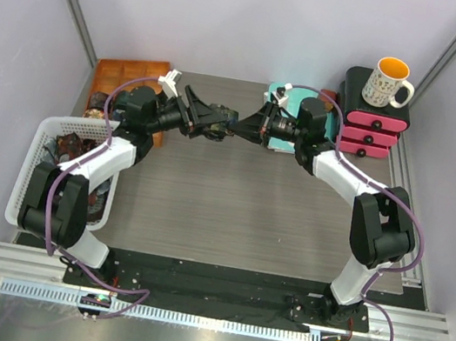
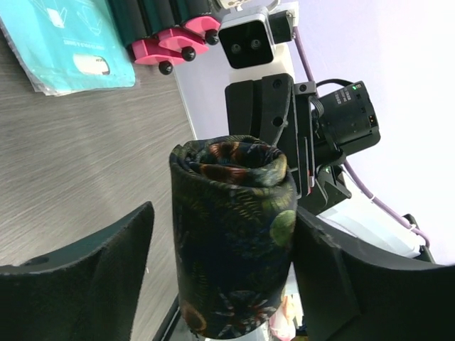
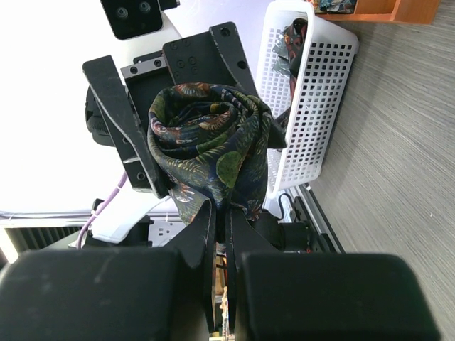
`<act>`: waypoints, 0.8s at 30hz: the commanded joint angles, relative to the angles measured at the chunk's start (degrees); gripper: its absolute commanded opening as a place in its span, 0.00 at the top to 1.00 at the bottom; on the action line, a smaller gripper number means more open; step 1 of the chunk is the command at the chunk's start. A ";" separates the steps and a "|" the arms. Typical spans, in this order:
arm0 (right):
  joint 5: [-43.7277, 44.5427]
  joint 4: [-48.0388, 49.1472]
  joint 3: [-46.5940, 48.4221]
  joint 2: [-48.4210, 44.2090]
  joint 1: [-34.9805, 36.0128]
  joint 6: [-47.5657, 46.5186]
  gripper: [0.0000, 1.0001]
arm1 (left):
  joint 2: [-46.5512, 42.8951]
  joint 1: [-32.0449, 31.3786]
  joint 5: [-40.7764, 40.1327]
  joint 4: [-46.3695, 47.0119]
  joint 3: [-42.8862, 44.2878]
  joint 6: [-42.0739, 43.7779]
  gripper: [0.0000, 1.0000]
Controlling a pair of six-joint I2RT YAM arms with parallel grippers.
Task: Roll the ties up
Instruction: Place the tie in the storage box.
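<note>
A dark green-black patterned tie rolled into a fist-sized roll (image 1: 220,125) hangs in the air above the back middle of the table, between my two grippers. My right gripper (image 3: 226,213) is shut on a loose edge of the roll (image 3: 206,142). My left gripper (image 2: 224,213) stands round the roll (image 2: 231,234). Its right finger (image 2: 334,270) touches the fabric, and a narrow gap shows between the roll and its left finger (image 2: 106,263). In the top view the left gripper (image 1: 212,122) and the right gripper (image 1: 241,126) meet tip to tip.
A white mesh basket (image 1: 36,156) at the left edge holds more ties (image 1: 69,147). An orange tray (image 1: 130,74) stands behind it. A teal folder (image 1: 284,145) lies at the back. Pink drawers (image 1: 372,130) carry a mug (image 1: 387,82) at the back right.
</note>
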 commanded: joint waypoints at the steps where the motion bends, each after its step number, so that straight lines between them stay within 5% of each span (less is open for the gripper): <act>1: -1.13 4.09 2.82 -0.68 0.44 1.16 0.99 | -0.01 -0.21 0.95 4.20 -0.16 -1.18 0.29; 11: -0.87 0.67 3.79 0.28 0.53 -1.12 0.98 | 0.34 0.49 3.58 5.08 -0.42 -1.97 0.86; 14: -0.69 -1.26 4.14 0.63 0.53 -2.00 0.76 | -0.80 1.02 3.76 3.15 -0.69 -1.10 0.97; 15: -0.52 -1.71 4.32 0.81 0.53 -2.26 0.61 | -0.98 1.28 3.24 2.45 -0.86 -0.66 0.98; 18: -0.25 -3.73 5.37 1.07 0.53 -3.84 0.38 | -2.21 2.59 2.89 -1.15 -1.21 1.71 1.00; 24: 0.62 -9.53 8.18 2.13 -0.44 -9.01 0.01 | -4.31 6.55 1.75 -15.89 0.80 13.82 1.00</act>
